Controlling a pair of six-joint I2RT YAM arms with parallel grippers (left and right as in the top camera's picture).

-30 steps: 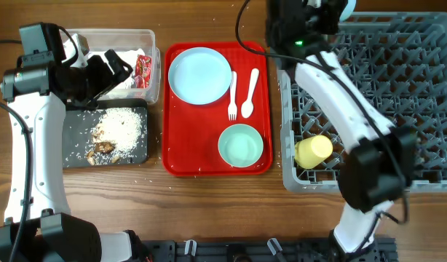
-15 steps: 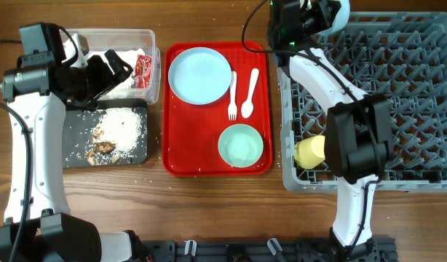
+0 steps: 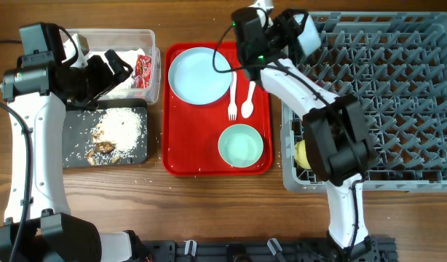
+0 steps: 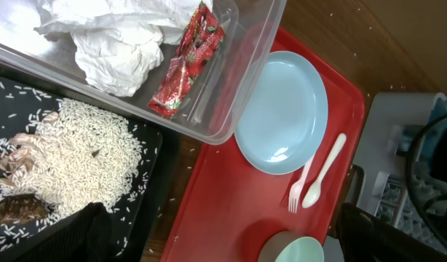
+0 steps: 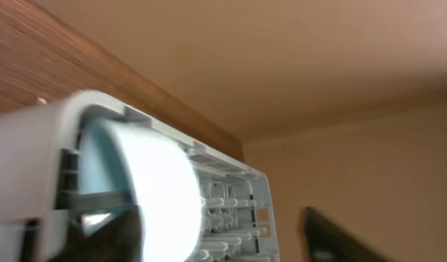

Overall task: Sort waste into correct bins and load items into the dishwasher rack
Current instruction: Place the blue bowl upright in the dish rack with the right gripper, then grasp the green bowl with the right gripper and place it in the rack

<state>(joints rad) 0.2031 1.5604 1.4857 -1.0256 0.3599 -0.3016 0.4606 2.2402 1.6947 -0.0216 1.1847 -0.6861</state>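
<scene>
The left claw [image 3: 120,67] hangs over the clear plastic tub [image 4: 242,94] at the far left of the tabletop [image 3: 209,204]. Its 2 fingers are spread wide, with nothing between them. Inside the tub lie the crumpled white napkin [image 4: 118,44] and the red snack wrapper [image 4: 188,62], the wrapper just beside the napkin toward the tub's right wall.

The black tray [image 3: 78,120] touches the tub's near side. It carries a heap of white rice [image 4: 63,156] with brown bits [image 4: 20,207] at the heap's edge, and loose grains are scattered across the rest of it.

In the middle is the red serving tray [image 3: 209,142]. The pale blue plate [image 3: 200,75] sits in its far left corner. The white fork [image 3: 232,98] and white spoon [image 3: 249,94] lie side by side just right of the plate. The pale blue-green bowl [image 3: 241,145] stands upright at the tray's near right end.

The right claw [image 3: 295,30] reaches from above the tray's far right corner to the far left corner of the grey dishwasher rack [image 3: 398,94]. In the right wrist view its fingers stand wide apart, and the second bowl [image 3: 309,33] stands on edge in that corner, close to 1 finger. That view is too blurred to tell whether the finger touches it.

The yellow cup [image 3: 302,153] lies on its side in the rack's near left corner, partly hidden by the right arm.
</scene>
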